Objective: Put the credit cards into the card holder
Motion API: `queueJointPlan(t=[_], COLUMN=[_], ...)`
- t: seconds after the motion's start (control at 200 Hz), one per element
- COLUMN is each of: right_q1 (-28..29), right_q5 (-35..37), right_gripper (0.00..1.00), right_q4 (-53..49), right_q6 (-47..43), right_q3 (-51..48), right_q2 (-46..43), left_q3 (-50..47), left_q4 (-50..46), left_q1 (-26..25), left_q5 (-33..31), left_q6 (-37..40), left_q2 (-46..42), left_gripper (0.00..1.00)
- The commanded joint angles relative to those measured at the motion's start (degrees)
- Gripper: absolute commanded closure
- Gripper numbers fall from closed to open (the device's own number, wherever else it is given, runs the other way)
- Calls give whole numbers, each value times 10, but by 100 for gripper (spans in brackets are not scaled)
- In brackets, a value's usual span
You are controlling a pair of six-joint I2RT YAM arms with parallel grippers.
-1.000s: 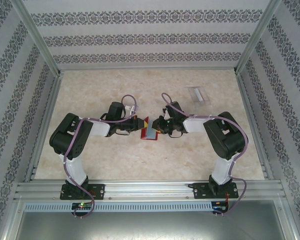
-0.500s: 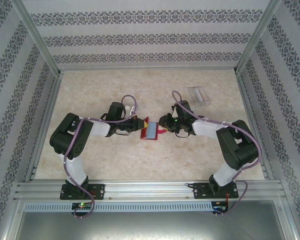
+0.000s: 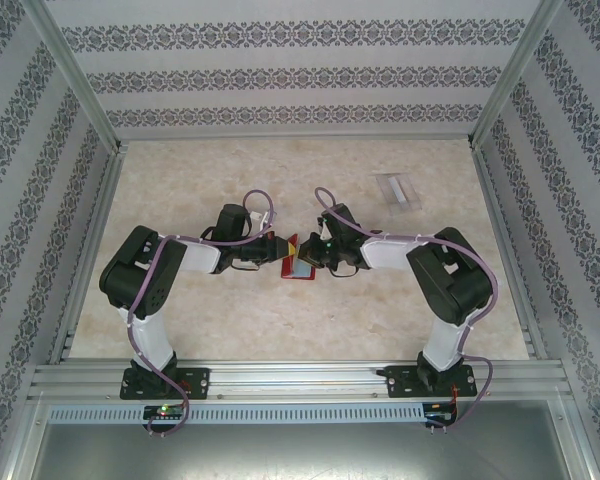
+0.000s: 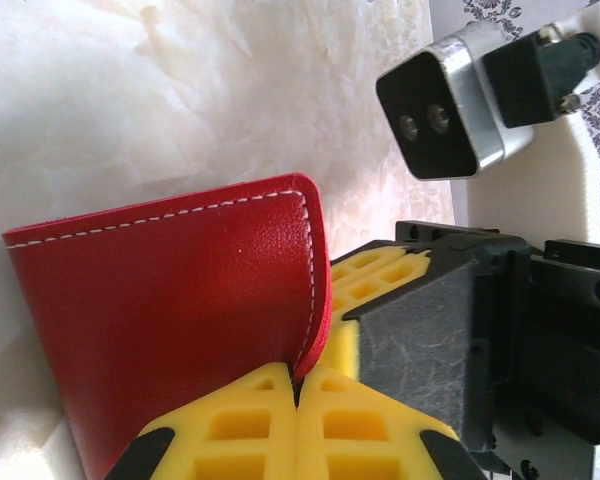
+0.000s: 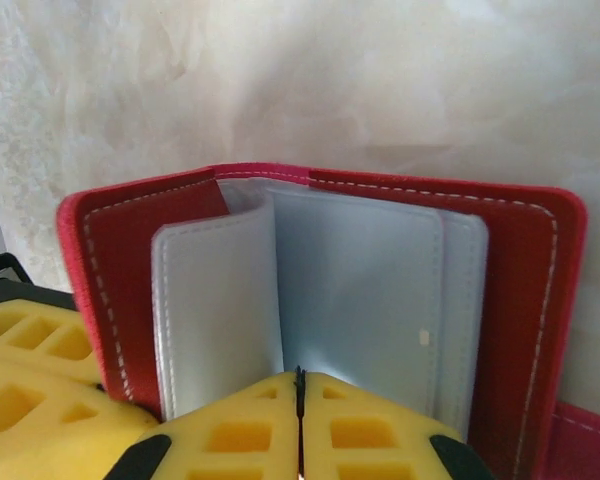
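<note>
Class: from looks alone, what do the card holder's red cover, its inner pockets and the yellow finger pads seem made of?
Card holder cover: probably leather or imitation; fine grain, soft sheen, white stitching. Inner pockets: seemingly smooth bluish-grey plastic sheet, slightly glossy. Finger pads: yellow moulded plastic or rubber, matt, square recesses.

Card holder (image 5: 520, 300) red, white stitching, blue-grey pockets (image 5: 360, 290); right pincer pads (image 5: 230, 435) yellow; tabletop (image 3: 230, 310) cream marbled.

Both arms bent, forearms angled inward, tips facing close together; left gripper (image 3: 280, 247) clamped on card holder (image 4: 160, 320); right gripper (image 3: 313, 256) jaws pressed together
</note>
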Motion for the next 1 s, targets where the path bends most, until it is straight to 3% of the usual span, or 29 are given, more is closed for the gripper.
queueJointPlan(t=[0.0, 0.215, 0.525, 0.814, 0.994], right_q1=[3, -1, -3, -4, -4], right_q5=[0, -4, -13, -16, -20], right_gripper=[91, 90, 91, 91, 92], right_q4=[7, 8, 27, 30, 33], right_q6=[9, -5, -2, -3, -2], right_q3=[11, 14, 15, 16, 14], right_q2=[9, 18, 31, 31, 37], left_q3=[-8, -6, -5, -2, -3], left_q4=[-13, -7, -8, -23, -20], left_q1=[-5, -5, -5, -6, -5], left_q5=[-8, 1, 9, 10, 10], left_q6=[9, 7, 6, 13, 11], left_q2=[10, 13, 9, 6, 6], left_gripper=[100, 100, 91, 98, 83])
